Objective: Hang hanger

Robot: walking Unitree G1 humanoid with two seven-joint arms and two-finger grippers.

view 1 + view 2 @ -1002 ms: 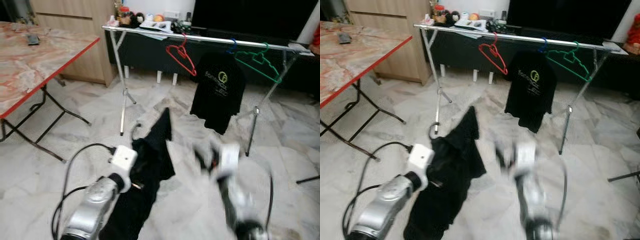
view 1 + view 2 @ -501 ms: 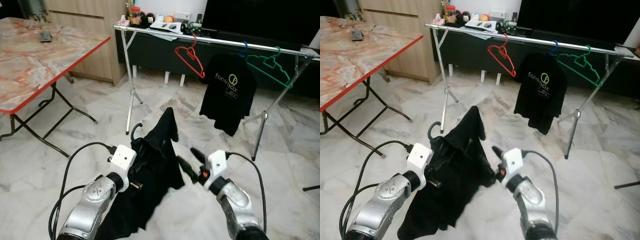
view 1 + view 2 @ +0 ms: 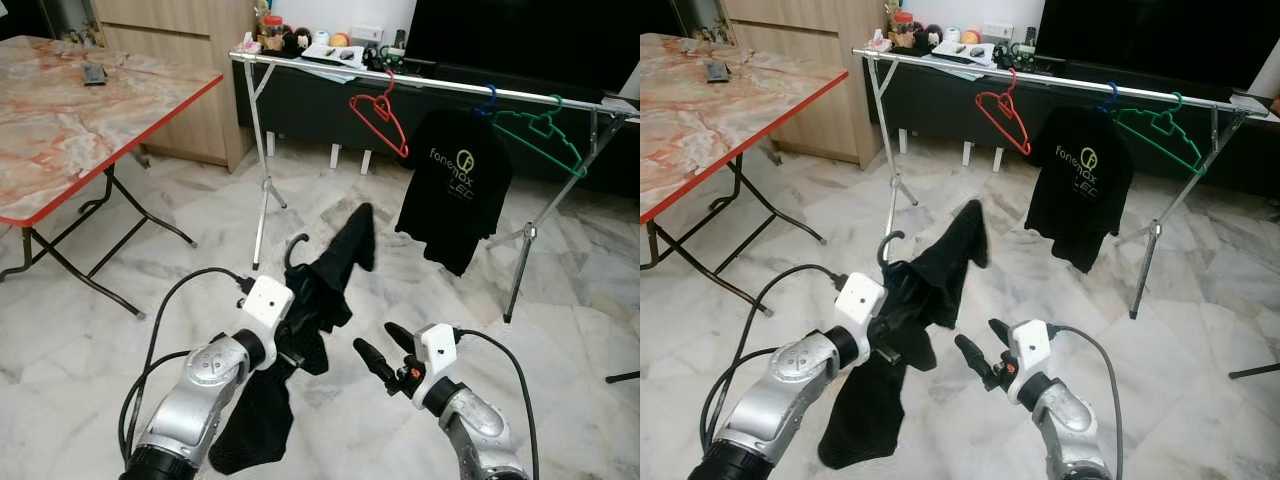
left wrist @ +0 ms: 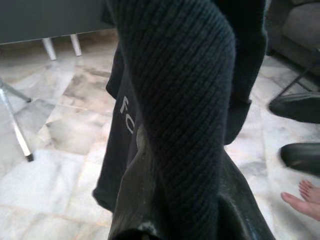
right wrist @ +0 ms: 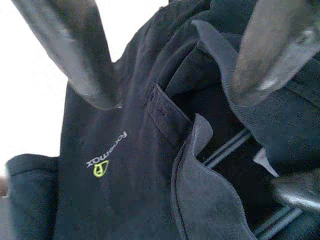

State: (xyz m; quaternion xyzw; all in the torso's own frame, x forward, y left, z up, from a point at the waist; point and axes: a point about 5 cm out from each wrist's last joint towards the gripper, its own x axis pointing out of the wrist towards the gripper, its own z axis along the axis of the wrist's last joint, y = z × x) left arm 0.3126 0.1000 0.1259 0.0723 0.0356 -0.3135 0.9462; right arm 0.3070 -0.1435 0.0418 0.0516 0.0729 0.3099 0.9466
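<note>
A black polo shirt [image 3: 320,300] on a dark hanger [image 3: 293,247] hangs from the left gripper [image 3: 290,335], short of the metal clothes rail [image 3: 420,82] that crosses the room ahead. The hanger's curved hook stands up above the bunched collar, and one sleeve juts up toward the rail while the rest of the shirt droops in a limp fold toward the floor [image 3: 190,270]. The gripper's fingers are buried in the cloth, so whether they are clamped cannot be told; in the left wrist view the ribbed knit fabric [image 4: 185,100] drapes over them.

The right gripper [image 3: 378,352] hovers just beside the shirt, nearer the robot than the rail, its two long black fingers [image 3: 366,356] spread apart and holding nothing. Its wrist view looks between them at the shirt's button placket and a small yellow-green logo [image 5: 101,167].

On the thin silver rail hang a red wire hanger [image 3: 378,112], a black T-shirt [image 3: 458,185] with a pale printed emblem, a blue hook and a green plastic hanger [image 3: 545,135]. The rail stands on slim splayed legs over glossy, grey-veined marble tiles. Left of the rail is a folding table [image 3: 70,120] with a red-edged, marble-patterned top and black metal legs.
</note>
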